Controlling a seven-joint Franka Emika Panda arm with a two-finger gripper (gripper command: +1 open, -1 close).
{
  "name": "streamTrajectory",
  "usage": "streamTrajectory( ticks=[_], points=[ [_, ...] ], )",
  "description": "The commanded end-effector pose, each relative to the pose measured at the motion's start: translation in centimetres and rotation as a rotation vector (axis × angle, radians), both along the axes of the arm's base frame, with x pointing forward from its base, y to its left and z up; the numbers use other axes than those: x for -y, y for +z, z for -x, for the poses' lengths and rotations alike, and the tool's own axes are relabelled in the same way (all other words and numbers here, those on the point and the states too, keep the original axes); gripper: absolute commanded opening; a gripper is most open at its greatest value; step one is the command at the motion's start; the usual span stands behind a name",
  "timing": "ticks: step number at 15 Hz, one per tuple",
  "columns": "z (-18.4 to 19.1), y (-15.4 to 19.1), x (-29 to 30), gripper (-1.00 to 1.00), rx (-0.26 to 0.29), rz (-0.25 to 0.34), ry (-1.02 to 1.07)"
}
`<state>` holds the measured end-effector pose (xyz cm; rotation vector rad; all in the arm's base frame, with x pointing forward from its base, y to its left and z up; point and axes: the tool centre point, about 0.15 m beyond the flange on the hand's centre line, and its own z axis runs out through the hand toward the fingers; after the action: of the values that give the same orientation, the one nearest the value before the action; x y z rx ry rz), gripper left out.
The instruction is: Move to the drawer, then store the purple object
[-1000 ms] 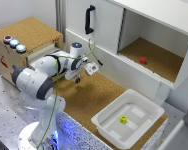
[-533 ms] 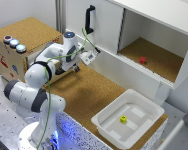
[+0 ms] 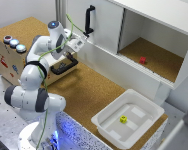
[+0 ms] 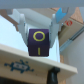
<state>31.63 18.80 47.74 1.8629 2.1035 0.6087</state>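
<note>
Exterior view: end effector [image 3: 78, 44] above the drawer [image 3: 64, 64] of the wooden box at the exterior view's left; white tub [image 3: 128, 119] on cork tabletop [image 3: 89, 92] at near right.
Wrist view: end effector [image 4: 39, 44] clamped on purple block [image 4: 38, 42], above the drawer [image 4: 30, 62].

The drawer [image 3: 64, 64] — shallow pale wood, black bar handle — stood pulled open from its cork-topped box. The purple object [image 4: 39, 43] — a yellow-marked block — sat upright between the tool's fingers [image 4: 22, 31].
</note>
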Motion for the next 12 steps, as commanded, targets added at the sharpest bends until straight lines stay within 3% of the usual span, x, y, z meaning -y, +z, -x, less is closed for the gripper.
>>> streamTrajectory(
  ticks=[1,6,9,12],
  points=[
    [-0.1,-1.5,-8.2,-1.0,-0.138,-0.009,0.027],
    [0.0,-4.8,-12.9,-1.0,-0.186,-0.039,0.063],
    [-0.8,-7.5,-13.9,-1.0,-0.201,0.007,0.055],
    [-1.5,-10.2,-14.2,-1.0,-0.221,0.003,0.043]
  ],
)
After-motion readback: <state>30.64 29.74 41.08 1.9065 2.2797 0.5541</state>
